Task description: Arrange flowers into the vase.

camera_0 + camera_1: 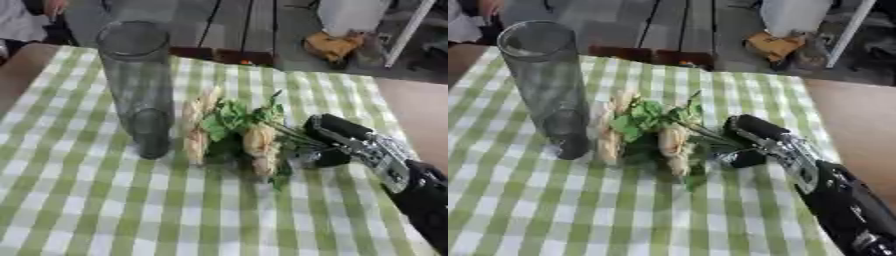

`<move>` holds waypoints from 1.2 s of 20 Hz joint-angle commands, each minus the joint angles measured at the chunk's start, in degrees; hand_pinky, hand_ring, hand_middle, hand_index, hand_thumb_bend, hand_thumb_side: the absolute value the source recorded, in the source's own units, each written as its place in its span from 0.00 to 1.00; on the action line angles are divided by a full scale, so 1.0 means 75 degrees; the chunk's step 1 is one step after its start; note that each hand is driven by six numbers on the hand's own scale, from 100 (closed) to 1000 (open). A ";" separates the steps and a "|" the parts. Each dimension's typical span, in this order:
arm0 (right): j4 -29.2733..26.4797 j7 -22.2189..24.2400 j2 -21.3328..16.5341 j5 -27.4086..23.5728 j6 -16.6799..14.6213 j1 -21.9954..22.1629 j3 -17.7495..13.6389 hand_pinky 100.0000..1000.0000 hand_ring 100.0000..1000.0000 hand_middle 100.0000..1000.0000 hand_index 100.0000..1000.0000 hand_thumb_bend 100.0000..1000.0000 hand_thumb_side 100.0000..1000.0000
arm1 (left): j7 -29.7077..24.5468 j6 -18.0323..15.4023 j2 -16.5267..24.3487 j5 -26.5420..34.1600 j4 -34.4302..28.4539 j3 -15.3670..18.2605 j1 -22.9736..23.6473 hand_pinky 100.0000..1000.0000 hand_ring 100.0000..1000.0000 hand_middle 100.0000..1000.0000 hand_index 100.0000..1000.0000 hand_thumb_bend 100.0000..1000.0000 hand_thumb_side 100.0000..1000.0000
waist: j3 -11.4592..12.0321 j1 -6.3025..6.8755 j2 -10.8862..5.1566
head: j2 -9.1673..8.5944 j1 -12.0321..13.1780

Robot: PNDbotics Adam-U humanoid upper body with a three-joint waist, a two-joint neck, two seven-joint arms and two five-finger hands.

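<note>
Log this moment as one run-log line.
right hand: fingers closed around flower stems | flowers: lying on checked tablecloth, beside vase | vase: upright, empty | left hand: not in view

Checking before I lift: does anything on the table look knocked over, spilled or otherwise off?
Nothing stands out. The glass vase stands upright on the checked tablecloth and looks empty, with no spill around it. The flowers lie flat beside it, not yet in, with the right hand at their stems. The left hand is out of view.
</note>
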 commanded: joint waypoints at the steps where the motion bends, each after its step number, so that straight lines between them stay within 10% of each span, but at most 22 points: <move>1: -0.0218 -0.0286 -0.0219 -0.0291 0.0051 -0.0092 -0.0138 0.00 0.00 0.00 0.06 0.00 0.45 | -0.0002 0.0022 0.0050 0.0009 -0.0109 -0.0003 -0.0082 0.45 0.81 0.93 0.95 0.00 0.81 | -0.0001 0.0049 -0.0126 | -0.0099 -0.0006; 15: -0.0900 -0.0727 -0.0125 -0.2447 0.0691 -0.0244 -0.0453 0.00 0.00 0.00 0.00 0.00 0.27 | 0.0011 0.0070 0.0042 0.0002 -0.0109 0.0002 -0.0065 0.45 0.81 0.93 0.95 0.00 0.81 | -0.0019 0.0094 -0.0202 | -0.0498 0.0081; 24: -0.1743 -0.0340 0.0053 -0.3984 0.1779 -0.0766 -0.0670 0.00 0.00 0.00 0.00 0.00 0.20 | 0.0010 0.0086 0.0044 0.0001 -0.0109 -0.0007 -0.0045 0.45 0.81 0.93 0.95 0.00 0.81 | -0.0031 0.0111 -0.0246 | -0.0292 0.0091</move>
